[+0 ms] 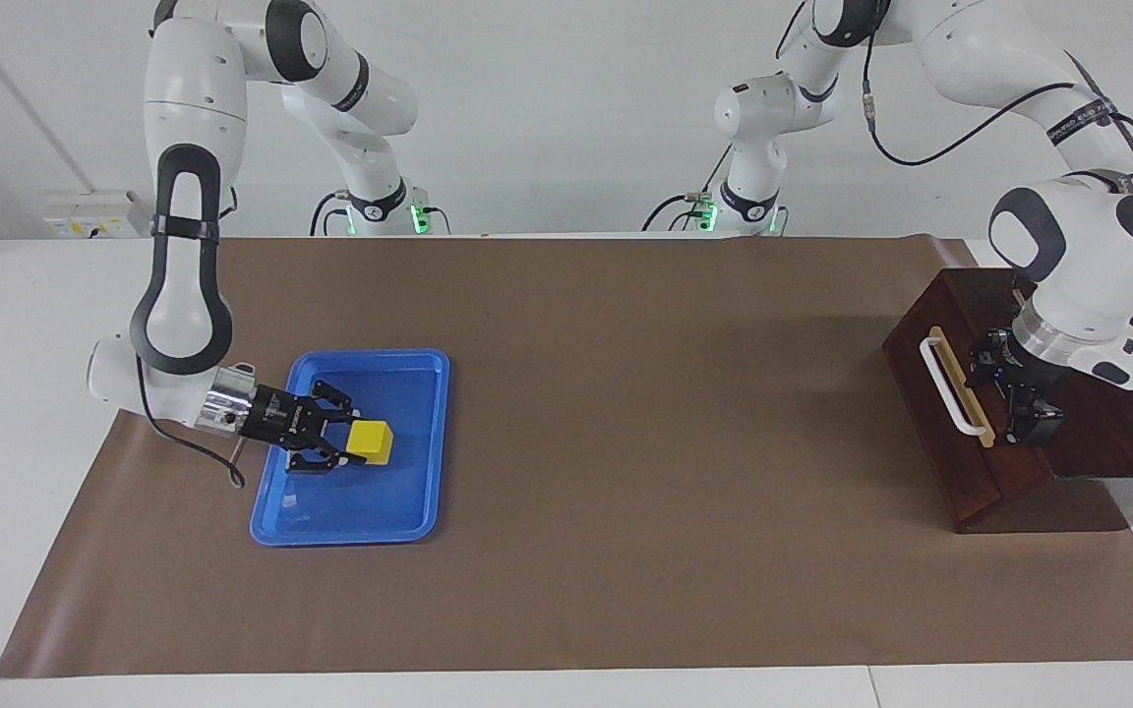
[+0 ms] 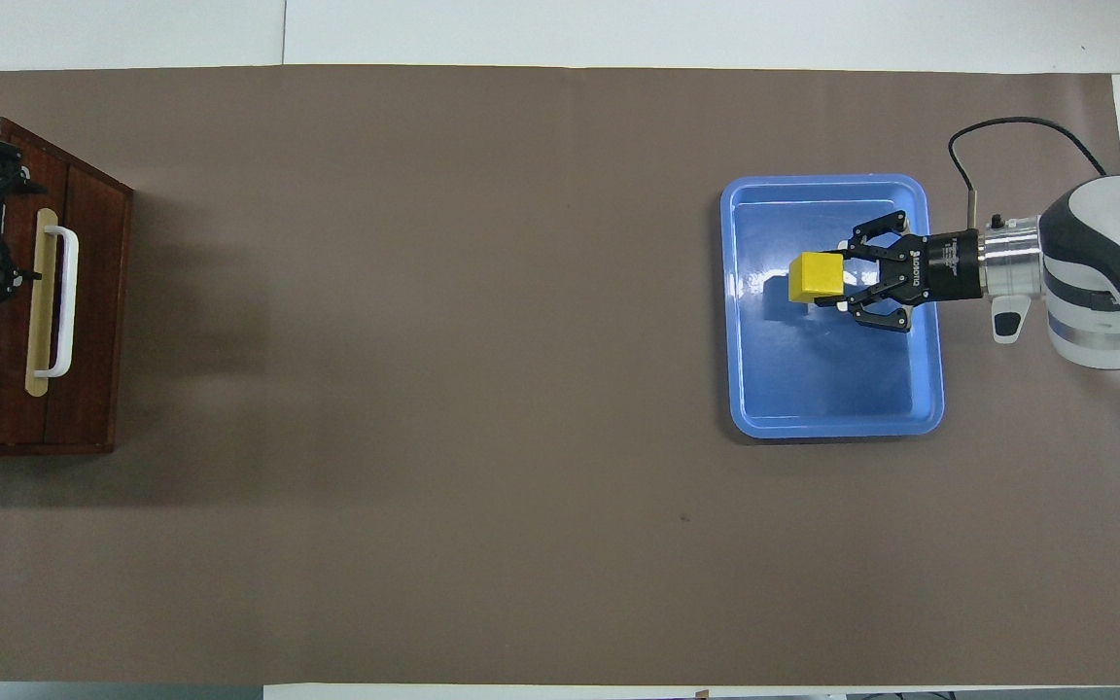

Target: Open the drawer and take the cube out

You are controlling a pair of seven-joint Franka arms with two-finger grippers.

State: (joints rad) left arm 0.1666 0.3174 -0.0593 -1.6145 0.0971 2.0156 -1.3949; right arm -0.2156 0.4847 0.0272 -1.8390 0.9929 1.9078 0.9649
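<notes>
The drawer (image 1: 928,418) (image 2: 98,321) is shut in the dark wooden box at the left arm's end of the table, and its white bar handle (image 1: 950,383) (image 2: 62,301) faces the table's middle. My left gripper (image 1: 1007,399) (image 2: 14,228) is open over the box top, just beside the handle's tan strip, with nothing in it. The yellow cube (image 1: 370,442) (image 2: 813,277) is low over the blue tray (image 1: 330,521) (image 2: 832,413), with my right gripper (image 1: 350,448) (image 2: 838,281) shut on it. I cannot tell whether the cube touches the tray.
A brown mat (image 1: 626,393) (image 2: 424,389) covers the table between the tray and the box. The right arm's forearm (image 1: 178,295) stands beside the tray at that end.
</notes>
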